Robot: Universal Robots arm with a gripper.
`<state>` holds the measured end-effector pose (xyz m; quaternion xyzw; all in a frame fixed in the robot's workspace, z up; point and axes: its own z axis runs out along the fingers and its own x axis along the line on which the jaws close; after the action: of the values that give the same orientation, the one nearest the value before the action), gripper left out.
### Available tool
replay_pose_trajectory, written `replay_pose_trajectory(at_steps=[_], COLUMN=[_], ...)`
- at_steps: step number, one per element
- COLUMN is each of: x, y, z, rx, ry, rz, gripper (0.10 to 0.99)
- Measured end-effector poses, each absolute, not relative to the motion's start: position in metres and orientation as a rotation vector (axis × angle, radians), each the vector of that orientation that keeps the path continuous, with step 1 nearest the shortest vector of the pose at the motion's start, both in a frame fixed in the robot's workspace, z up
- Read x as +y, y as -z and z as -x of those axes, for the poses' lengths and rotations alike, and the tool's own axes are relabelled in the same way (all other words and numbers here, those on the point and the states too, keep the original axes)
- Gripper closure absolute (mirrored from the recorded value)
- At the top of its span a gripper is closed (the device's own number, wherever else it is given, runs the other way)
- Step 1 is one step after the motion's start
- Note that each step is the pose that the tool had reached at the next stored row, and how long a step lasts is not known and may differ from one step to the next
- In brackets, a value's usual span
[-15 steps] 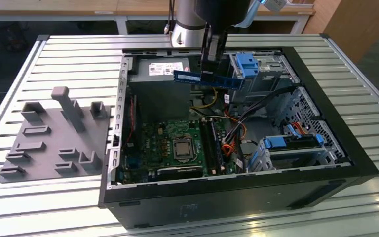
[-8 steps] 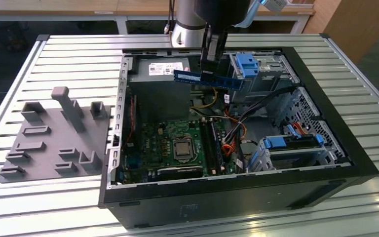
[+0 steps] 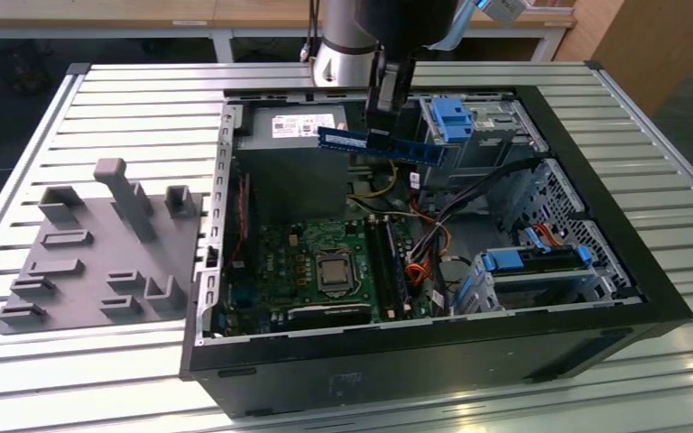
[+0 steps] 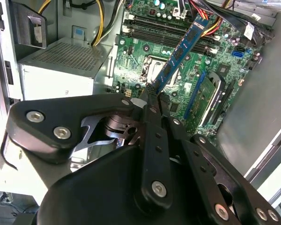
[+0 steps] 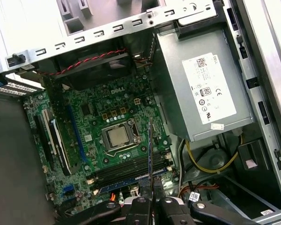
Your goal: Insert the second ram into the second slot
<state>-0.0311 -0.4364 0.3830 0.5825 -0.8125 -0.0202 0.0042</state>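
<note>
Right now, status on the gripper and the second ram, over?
Gripper shut on the second ram. It hangs above the motherboard, not seated. Orange cables lie beside the memory slots.

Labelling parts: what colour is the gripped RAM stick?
The RAM stick is blue; the second wrist view shows it best.

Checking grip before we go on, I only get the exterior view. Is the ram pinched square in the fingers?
Observer: Yes. In the second wrist view the gripper is shut on the second ram, and the stick runs straight out from between its fingertips.
Operator: Any slot filled?
Observer: In the first wrist view a blue stick looks seated in one slot; the dark slots beside it look empty.
</note>
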Motion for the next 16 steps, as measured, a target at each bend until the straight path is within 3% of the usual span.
replay_pose_trajectory(at_steps=[16], x=[-0.4365], y=[-0.383], z=[0.0314], rx=[-2.575], ry=[0.063], rz=[-1.785], gripper=[0.953])
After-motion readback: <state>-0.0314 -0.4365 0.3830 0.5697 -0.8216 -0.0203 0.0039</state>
